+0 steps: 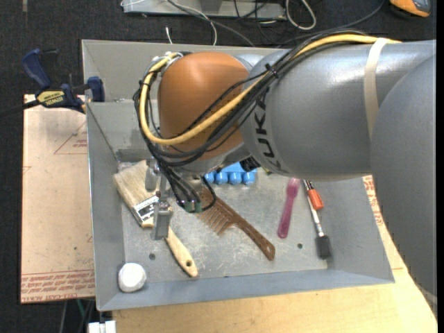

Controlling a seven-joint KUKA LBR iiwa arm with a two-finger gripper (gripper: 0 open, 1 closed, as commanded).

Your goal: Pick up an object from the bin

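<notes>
My gripper (157, 201) reaches down under the arm's orange cover at the bin's left side and stands open. A paintbrush (144, 210) lies slanted there, with pale bristles up left, a metal ferrule and a wooden handle pointing to the front. One finger (161, 223) sits on the handle side of the ferrule, the other (151, 177) on the far side, so the ferrule lies about between them. A brown comb (236, 225) lies just to the right of the gripper.
A blue ribbed thing (233, 177) peeks out under the arm behind the comb. Further right lie a pink stick (286, 208) and a thin metal tool with a black brush-like tip at the front and an orange piece near the back. A white cap (132, 276) sits in the front left corner.
</notes>
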